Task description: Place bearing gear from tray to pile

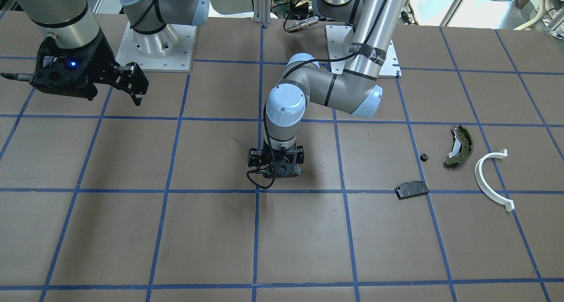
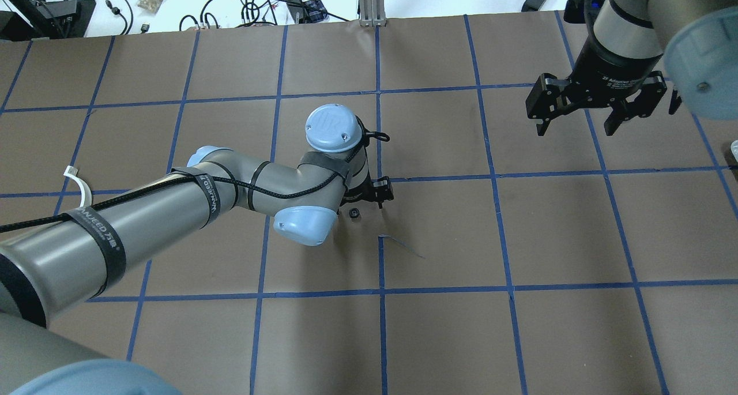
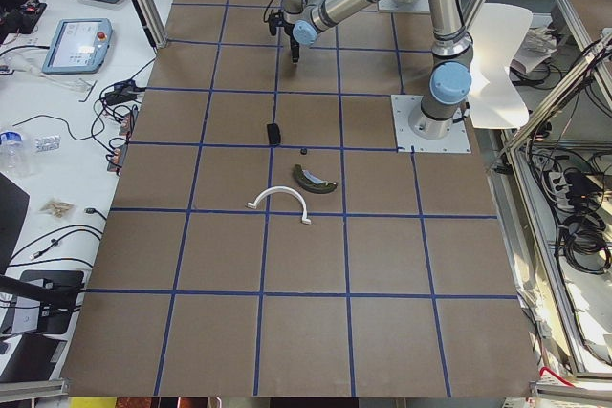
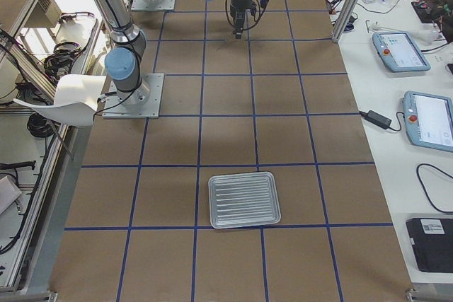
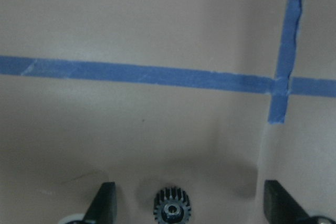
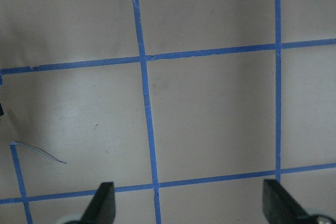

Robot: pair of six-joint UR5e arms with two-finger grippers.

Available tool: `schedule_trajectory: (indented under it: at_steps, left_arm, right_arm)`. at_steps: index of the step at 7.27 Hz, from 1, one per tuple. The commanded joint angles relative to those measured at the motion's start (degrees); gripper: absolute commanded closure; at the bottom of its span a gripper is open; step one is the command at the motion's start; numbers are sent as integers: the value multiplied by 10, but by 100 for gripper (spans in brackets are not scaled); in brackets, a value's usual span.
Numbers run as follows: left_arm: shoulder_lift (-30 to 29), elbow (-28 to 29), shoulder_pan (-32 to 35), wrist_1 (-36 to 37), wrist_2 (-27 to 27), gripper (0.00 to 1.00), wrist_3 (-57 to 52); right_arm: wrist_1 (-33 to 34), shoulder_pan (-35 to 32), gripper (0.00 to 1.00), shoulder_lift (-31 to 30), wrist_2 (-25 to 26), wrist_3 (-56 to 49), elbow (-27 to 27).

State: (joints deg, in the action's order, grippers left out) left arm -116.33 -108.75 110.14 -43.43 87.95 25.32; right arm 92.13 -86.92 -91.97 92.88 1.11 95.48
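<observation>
Within the left pincer (image 5: 191, 202) lies the bearing gear (image 5: 171, 209).

2 robot arms: left arm (image 1: 335, 90), right arm (image 1: 57, 15). 2 grippers, one per arm: left gripper (image 5: 191, 205), right gripper (image 2: 575, 127). 2 gears: first gear (image 1: 424, 157) just beside the brake shoe (image 1: 460, 145), second gear (image 5: 172, 211) well apart from the brake shoe. Only 1 brake shoe, olive green. 1 white plastic arc (image 1: 479, 174), just beside the brake shoe on the side away from the first gear. 1 black flat plate (image 1: 412, 189), near the brake shoe. 1 metal tray (image 4: 244, 199), seen only in the right side view, brake shoe not in that shot.
</observation>
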Motion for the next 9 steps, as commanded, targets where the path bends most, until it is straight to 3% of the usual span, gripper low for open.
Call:
schedule_trajectory:
  at_steps: [1, 2, 3, 5, 7, 8, 9]
  left_arm:
    - [6, -5, 0, -3, 6, 33, -1]
    - [4, -6, 0, -3, 6, 57, -1]
    - [4, -7, 0, -5, 6, 60, -1]
    - [7, -9, 0, -10, 6, 96, -1]
    - [16, -2, -5, -19, 9, 100, -5]
    - [40, 14, -32, -66, 9, 100, -45]
    - [71, 40, -86, -170, 9, 100, -88]
  right_arm:
    - [-10, -11, 0, -1, -26, -2, 1]
    - [-13, -18, 0, -2, -38, -1, 3]
    - [-15, -19, 0, -1, -41, -1, 4]
    - [-26, -19, 0, -1, -44, -2, 5]
    - [-26, -19, 0, 1, -47, -3, 5]
    - [-26, -19, 0, 0, -46, -3, 5]
    - [-27, -19, 0, 0, -44, -3, 5]
